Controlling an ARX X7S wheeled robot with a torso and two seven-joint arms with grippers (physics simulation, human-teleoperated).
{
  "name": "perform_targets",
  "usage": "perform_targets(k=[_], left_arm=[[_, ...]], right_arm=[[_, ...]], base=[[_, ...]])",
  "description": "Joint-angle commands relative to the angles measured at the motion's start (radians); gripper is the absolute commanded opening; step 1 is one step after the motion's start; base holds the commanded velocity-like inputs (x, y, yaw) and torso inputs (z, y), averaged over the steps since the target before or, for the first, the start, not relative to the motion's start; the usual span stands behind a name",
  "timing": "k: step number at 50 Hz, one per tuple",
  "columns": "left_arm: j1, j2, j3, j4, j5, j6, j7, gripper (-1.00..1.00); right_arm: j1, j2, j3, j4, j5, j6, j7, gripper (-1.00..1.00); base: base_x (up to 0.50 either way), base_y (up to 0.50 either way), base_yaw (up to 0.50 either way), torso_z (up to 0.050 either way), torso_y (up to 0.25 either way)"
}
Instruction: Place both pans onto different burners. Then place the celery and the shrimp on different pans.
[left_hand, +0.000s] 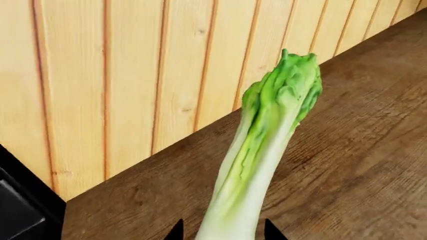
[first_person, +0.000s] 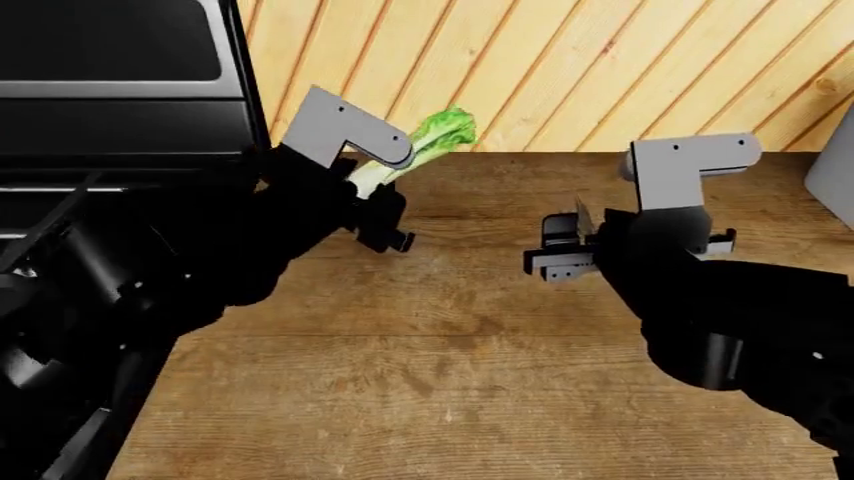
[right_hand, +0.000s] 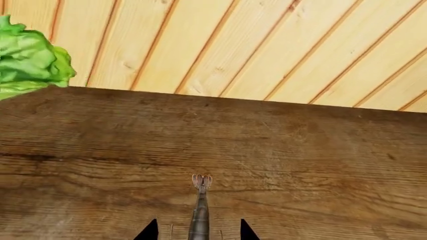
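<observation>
My left end effector is clamped on the celery by its white stalk, upper center of head view; light, stiff, leaves soft. Right end effector is clamped on the shrimp, mid-right over the counter; tiny, fragile, likely slippery.

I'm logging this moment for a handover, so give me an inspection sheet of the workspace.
Surface: brown wooden counter, bare where visible.
Job's things: celery held off the counter by its white stalk, leaves toward the wall; shrimp between the right fingertips; no pan in view; black stove at the counter's left end, burners not visible.
Clutter: grey object at the right edge, cut off.
Grippers: left gripper shut on celery; right gripper shut on shrimp.
Cables: nothing seen.
Surroundings: light plank wall behind.
</observation>
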Motion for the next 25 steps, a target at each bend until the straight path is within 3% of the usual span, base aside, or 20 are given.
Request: perform_targets(k=[1,8,25], left_arm=[[0.089,-0.15,-0.142,0.309,-0.145,-0.041,-0.22,-1.0],[0.139,-0.23,-0.204,0.435,-0.226,-0.042,-0.3,-1.0],[0.23,-0.323,-0.26,0.52,-0.237,0.024,-0.321,-1.0]], right_arm=[[-0.006,0.035,0.027,-0.061,-0.001,-0.009,0.011,-1.0],[-0.007,0.049,0.037,-0.105,0.017,-0.008,0.041,-1.0],[0.006,0.052,0.034,-0.132,0.018,-0.003,0.051,-1.0]], base=[[0.0,0.0,0.0,0.0,0.0],[-0.04,0.0,0.0,0.0,0.0],[-0.5,0.0,0.0,0.0,0.0]])
